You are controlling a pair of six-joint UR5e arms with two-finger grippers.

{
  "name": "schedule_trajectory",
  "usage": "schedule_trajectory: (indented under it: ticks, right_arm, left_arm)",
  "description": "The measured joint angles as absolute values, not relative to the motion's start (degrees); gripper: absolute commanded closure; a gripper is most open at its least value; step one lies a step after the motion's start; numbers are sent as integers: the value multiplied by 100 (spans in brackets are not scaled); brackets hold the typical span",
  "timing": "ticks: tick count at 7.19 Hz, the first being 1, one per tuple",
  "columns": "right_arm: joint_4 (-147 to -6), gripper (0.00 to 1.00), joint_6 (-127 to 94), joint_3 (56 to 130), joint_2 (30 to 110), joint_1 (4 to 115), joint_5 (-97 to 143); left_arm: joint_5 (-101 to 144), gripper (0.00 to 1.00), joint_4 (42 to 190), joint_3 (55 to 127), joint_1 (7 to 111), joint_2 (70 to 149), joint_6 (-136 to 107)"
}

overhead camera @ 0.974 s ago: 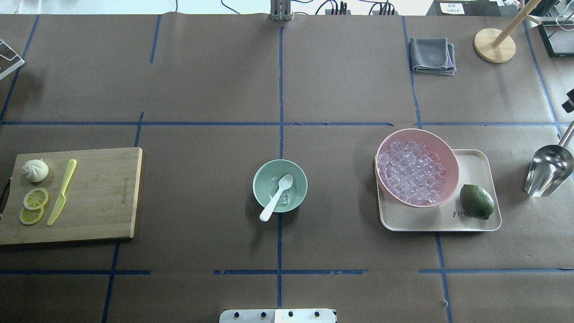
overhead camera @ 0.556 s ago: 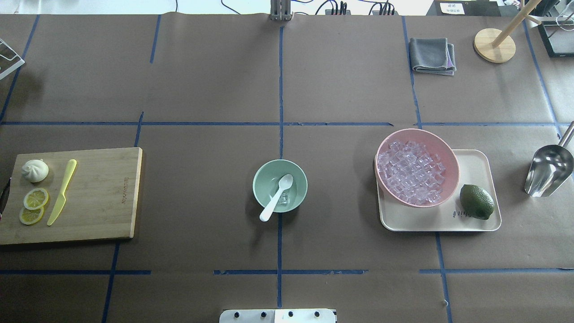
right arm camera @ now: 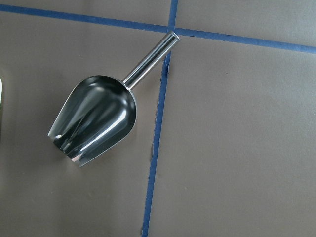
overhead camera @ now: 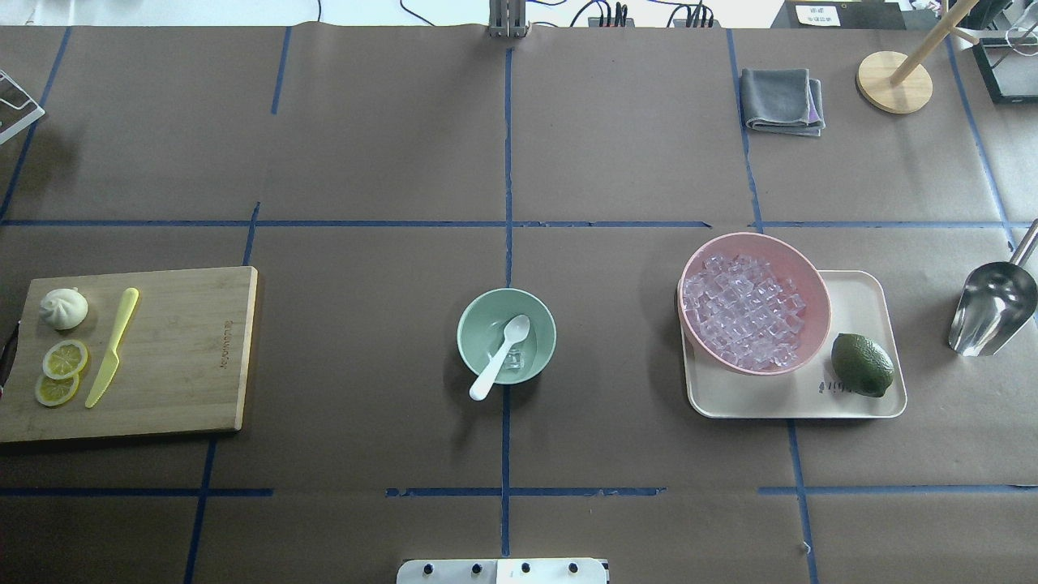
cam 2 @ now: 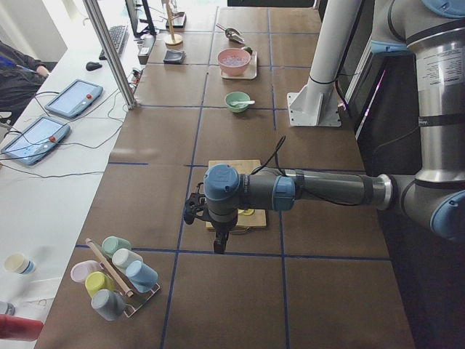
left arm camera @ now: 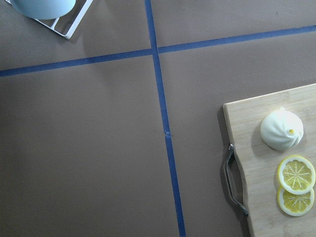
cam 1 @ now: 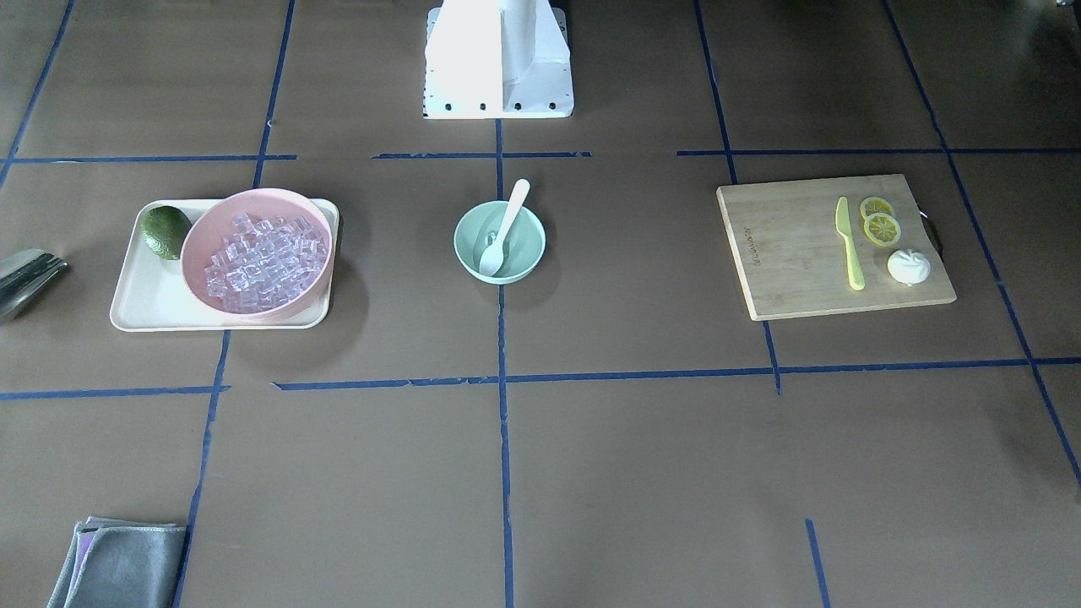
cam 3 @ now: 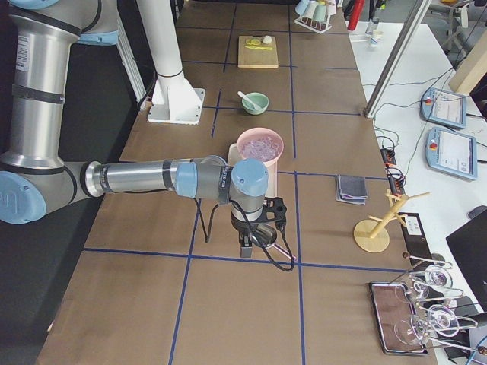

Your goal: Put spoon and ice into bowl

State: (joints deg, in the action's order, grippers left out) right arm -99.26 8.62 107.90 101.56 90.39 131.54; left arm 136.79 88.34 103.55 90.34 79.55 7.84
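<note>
The mint-green bowl [overhead camera: 474, 324] stands at the table's middle. The white spoon [overhead camera: 499, 357] lies in it, scoop inside and handle over the near rim. A few clear ice cubes [overhead camera: 517, 357] lie in the bowl beside the spoon. The bowl [cam 1: 525, 245] and spoon [cam 1: 508, 221] also show in the front view. The left gripper [cam 2: 218, 246] hangs past the cutting board's outer end, seen only in the left side view; I cannot tell its state. The right gripper [cam 3: 245, 247] hangs over the metal scoop, seen only in the right side view; I cannot tell its state.
A pink bowl [overhead camera: 815, 284] full of ice cubes [overhead camera: 742, 312] sits on a cream tray [overhead camera: 864, 296] with a lime [overhead camera: 862, 365]. A metal scoop [overhead camera: 991, 308] lies right of it. A cutting board [overhead camera: 178, 357] holds a yellow knife [overhead camera: 112, 349], lemon slices and a bun.
A dark part of the right arm at the overhead view's right edge has moved out of view. The bowl, spoon and ice have not moved.
</note>
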Motion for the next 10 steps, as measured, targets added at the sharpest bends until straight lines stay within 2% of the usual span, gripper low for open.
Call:
schedule_trajectory:
  ticks: [10]
  right_arm:
    - [-9710, 1, 900, 10785, 10152, 9026, 13156]
  left_arm:
    - [13669, 0, 8886, 10272, 9028, 7954, 782]
